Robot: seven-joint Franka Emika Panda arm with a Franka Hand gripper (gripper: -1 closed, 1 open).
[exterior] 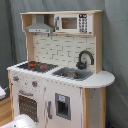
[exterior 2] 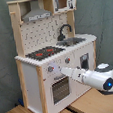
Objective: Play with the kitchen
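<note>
Grey backdrop behind the kitchen, jaws at its oven front, spread unclear.

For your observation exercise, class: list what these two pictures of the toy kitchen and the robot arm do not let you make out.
- Arm's tip: in the second exterior view the arm points at the kitchen; its end blends with the white front near the knobs.
- Arm: in the first exterior view only two white pieces show, cut by the left and bottom edges.
- Sink contents: too dark in both exterior views.
- Microwave buttons: too small.

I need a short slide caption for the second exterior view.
Panda arm reaching toward the front of the toy kitchen, near the knobs above the oven door.
</note>
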